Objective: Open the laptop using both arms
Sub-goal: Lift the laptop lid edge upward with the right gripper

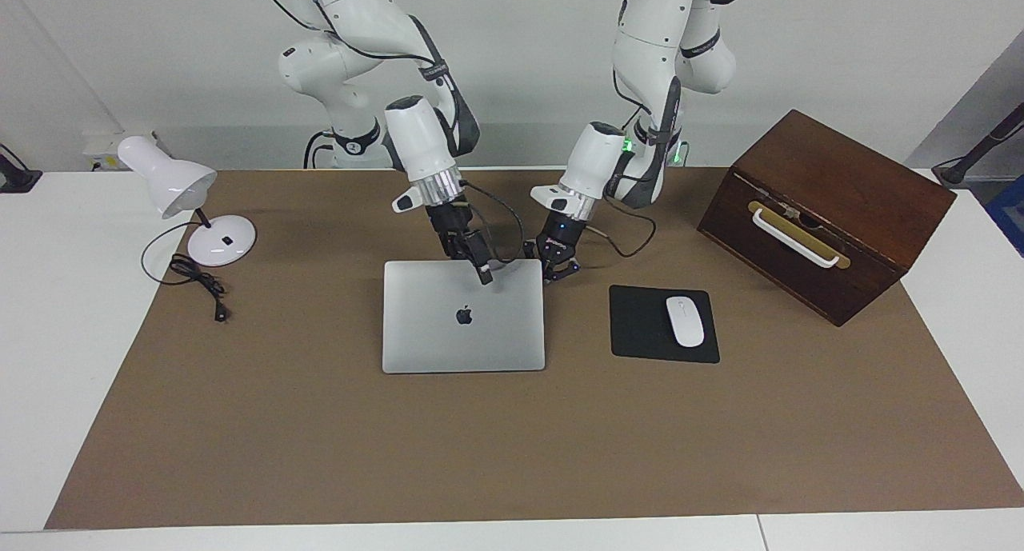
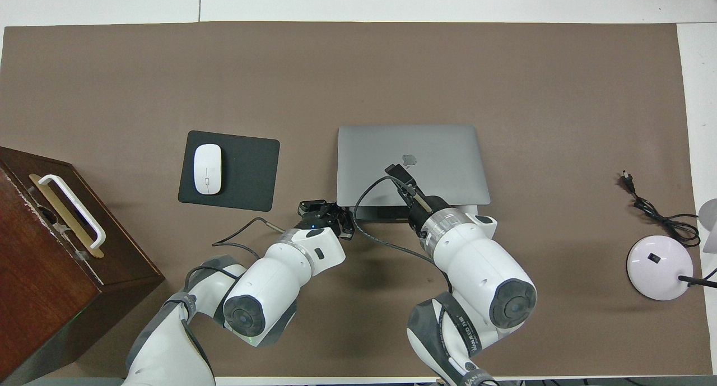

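Observation:
The silver-grey laptop (image 1: 464, 327) (image 2: 425, 150) lies mid-table with its logo up. Its lid's edge nearest the robots stands slightly raised off the base (image 2: 386, 213). My right gripper (image 1: 483, 276) (image 2: 393, 171) reaches down onto that raised edge beside the logo and is wide open; the lower finger is hidden. My left gripper (image 1: 558, 268) (image 2: 325, 211) is shut, low at the laptop's corner nearest the robots, toward the left arm's end. Whether it touches the base I cannot tell.
A black mouse pad (image 1: 640, 327) with a white mouse (image 1: 685, 321) lies beside the laptop, and a brown wooden box (image 1: 832, 207) stands at the left arm's end. A white desk lamp (image 1: 192, 215) and its cord (image 1: 200, 283) sit at the right arm's end.

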Available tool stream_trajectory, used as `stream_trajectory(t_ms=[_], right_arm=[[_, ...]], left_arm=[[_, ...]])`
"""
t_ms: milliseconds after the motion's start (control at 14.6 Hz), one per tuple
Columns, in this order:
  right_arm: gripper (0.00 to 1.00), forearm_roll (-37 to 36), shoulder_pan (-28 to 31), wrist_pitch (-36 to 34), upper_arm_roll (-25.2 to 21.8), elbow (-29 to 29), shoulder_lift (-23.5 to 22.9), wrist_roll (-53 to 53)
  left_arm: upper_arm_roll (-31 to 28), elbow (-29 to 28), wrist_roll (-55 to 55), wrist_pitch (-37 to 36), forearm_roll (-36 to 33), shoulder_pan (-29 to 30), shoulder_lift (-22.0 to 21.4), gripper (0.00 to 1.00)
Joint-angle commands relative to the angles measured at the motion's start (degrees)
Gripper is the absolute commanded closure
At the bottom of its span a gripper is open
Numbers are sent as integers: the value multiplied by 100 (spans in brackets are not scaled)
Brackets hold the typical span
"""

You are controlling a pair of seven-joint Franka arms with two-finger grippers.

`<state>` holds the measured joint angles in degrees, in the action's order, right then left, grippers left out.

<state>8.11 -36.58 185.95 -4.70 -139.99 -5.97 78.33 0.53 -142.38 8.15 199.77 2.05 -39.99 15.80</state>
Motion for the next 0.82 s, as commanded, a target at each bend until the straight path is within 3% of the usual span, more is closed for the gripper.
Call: stream_trajectory(t_ms=[0,343,754], right_arm=[[1,111,10,-304,13,393,-115,-116],[1,112,45,-436,13,481,-124,-125],[1,112,168,-1253,-4,1070,-124,-186]], left_arm=[[8,79,-24,97,-117,18,213,100],[8,88,-24,97,-117,9,222,100],[8,88,-24,97,-117,9,222,100]])
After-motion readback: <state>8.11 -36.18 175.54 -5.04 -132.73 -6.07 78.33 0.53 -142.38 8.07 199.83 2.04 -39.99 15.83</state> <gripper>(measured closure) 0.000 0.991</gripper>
